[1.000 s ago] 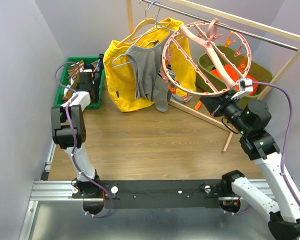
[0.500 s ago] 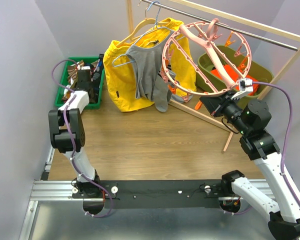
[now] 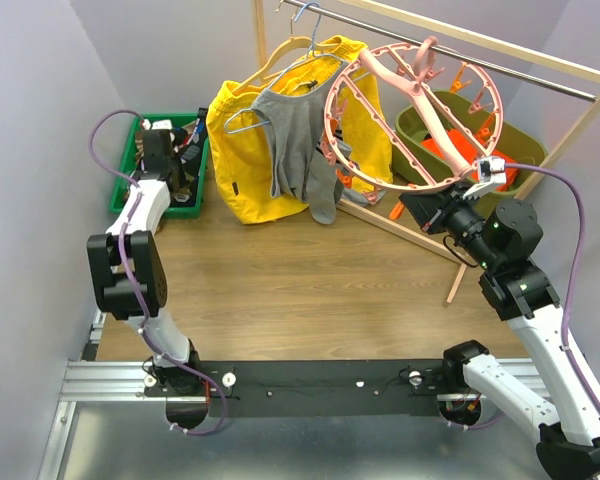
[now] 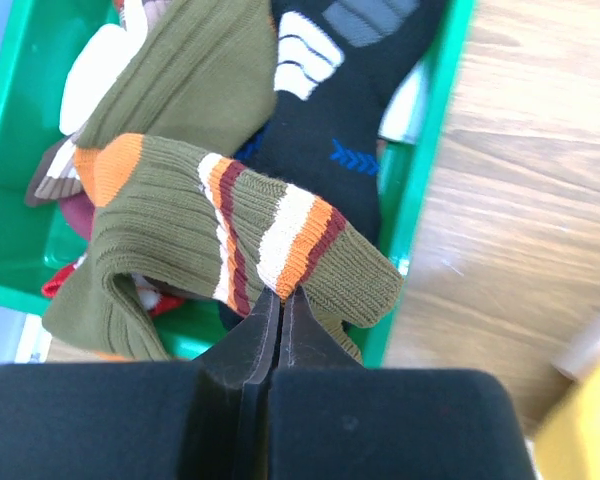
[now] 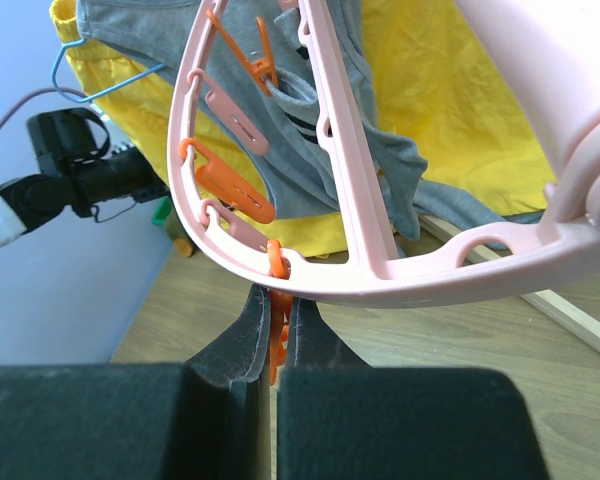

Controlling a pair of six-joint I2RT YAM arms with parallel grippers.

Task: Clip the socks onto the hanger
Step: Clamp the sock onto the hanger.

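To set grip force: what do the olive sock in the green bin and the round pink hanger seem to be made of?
Olive sock: ribbed knit fabric, matte and soft; it folds and sags. Pink hanger: probably moulded plastic, smooth with a faint sheen, its curved rim holding shape.

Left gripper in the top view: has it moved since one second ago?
Yes. The left gripper has risen almost straight up over the green bin, and is now shut on the olive sock.
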